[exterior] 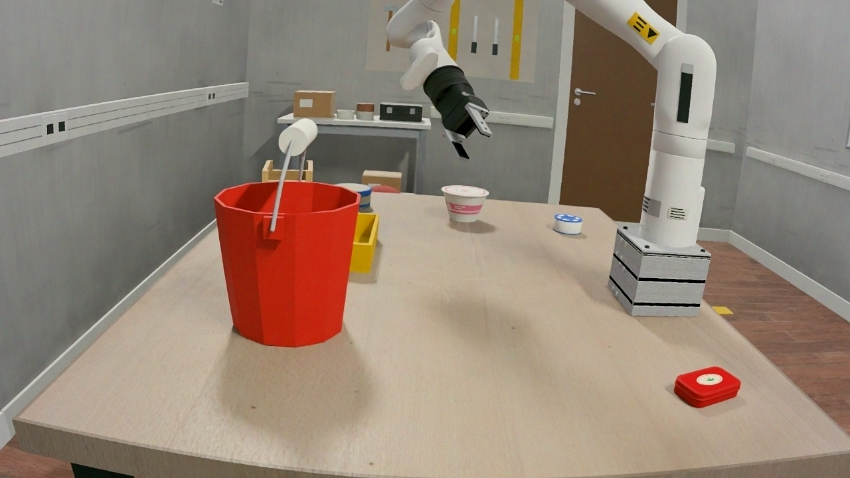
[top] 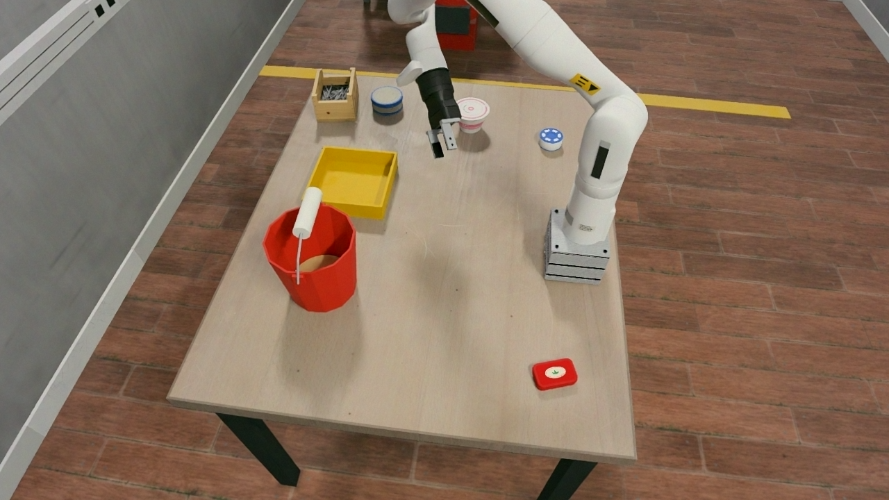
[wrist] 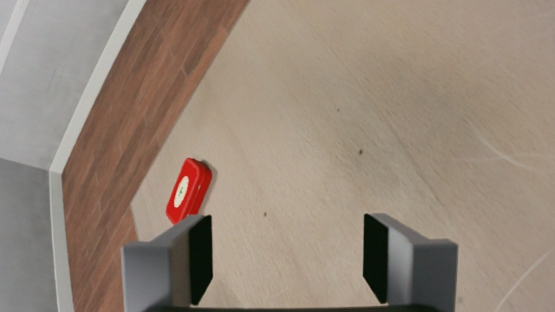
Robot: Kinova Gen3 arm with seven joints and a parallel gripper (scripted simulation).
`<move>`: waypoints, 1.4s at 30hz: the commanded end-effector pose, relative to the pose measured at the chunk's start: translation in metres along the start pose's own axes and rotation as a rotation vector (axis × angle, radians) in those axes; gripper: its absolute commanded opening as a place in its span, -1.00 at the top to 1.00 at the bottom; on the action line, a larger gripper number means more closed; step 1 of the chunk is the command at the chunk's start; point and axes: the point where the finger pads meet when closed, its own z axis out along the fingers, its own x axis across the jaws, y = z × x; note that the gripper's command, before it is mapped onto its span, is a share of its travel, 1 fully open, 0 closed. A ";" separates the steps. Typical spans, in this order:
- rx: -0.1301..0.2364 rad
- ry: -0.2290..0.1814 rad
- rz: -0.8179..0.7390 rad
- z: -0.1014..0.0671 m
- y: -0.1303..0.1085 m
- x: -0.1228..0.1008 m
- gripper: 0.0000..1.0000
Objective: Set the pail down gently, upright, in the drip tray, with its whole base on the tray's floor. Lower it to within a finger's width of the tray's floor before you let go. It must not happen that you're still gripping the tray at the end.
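The red pail stands upright on the table near its left edge, with its wire handle raised and a white grip on top; it also shows in the exterior view. The yellow drip tray lies just behind the pail, and only its corner shows in the exterior view. My gripper hangs high above the table's far middle, open and empty, well apart from the pail and the tray. It also shows in the exterior view and the wrist view.
A wooden box of nails, a blue-banded tub, a pink-and-white cup and a small blue-and-white puck stand along the far side. A red tin lies near the front right. The arm's base sits at the right edge.
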 end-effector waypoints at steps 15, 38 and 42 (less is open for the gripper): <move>0.000 0.001 -0.001 -0.001 0.000 0.000 -1.00; -0.409 0.293 -0.257 0.000 -0.112 0.027 -1.00; -0.490 0.381 -0.344 0.001 -0.154 0.026 -1.00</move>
